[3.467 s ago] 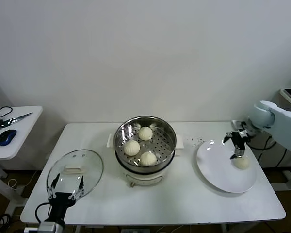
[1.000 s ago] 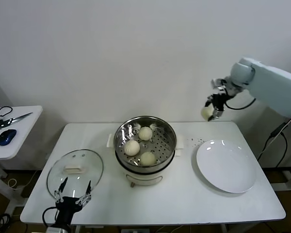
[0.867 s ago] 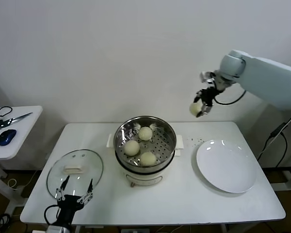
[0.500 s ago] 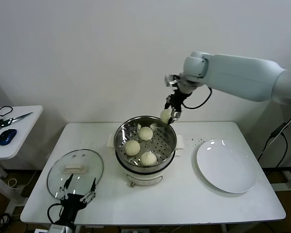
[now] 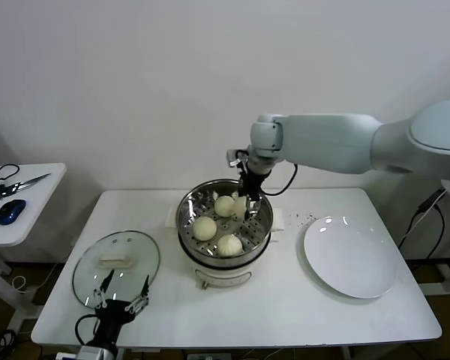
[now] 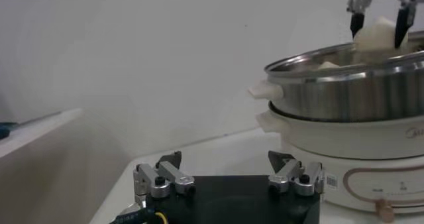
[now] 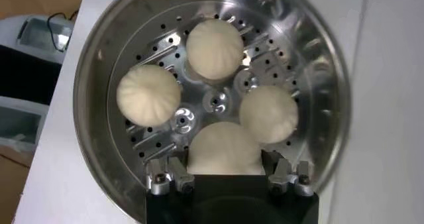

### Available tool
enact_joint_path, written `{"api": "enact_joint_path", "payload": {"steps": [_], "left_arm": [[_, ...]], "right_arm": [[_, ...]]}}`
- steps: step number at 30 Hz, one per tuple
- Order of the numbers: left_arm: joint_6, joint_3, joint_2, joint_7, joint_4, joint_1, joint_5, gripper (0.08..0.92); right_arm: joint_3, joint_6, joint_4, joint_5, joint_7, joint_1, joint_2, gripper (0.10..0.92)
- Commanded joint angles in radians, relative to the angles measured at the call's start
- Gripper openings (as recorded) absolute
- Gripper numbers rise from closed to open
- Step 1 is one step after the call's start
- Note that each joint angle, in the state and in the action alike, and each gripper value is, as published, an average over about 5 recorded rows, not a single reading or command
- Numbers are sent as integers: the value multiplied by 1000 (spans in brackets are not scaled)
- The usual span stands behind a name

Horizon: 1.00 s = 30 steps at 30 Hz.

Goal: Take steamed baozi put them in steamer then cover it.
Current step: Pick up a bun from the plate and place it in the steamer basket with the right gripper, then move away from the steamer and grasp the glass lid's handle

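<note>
Four baozi in steamer, right claw gripping one

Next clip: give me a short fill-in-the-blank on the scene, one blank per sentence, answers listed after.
1. The right gripper holds a baozi over the ____.
2. Already lying in the steamer are ____ other baozi.
3. The glass cover lies on the table beside the steamer, near the open ____ gripper.
4. The white plate now holds ____ baozi.

Answers: steamer; three; left; no
</note>
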Motion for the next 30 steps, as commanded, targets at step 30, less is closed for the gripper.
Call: {"api": "enact_joint_path", "payload": {"steps": [30], "left_arm": [[-1,-17,6,-6,7,8,-4,823]], "right_arm": [[108,30,36,-73,-94,58,-144,823]]}}
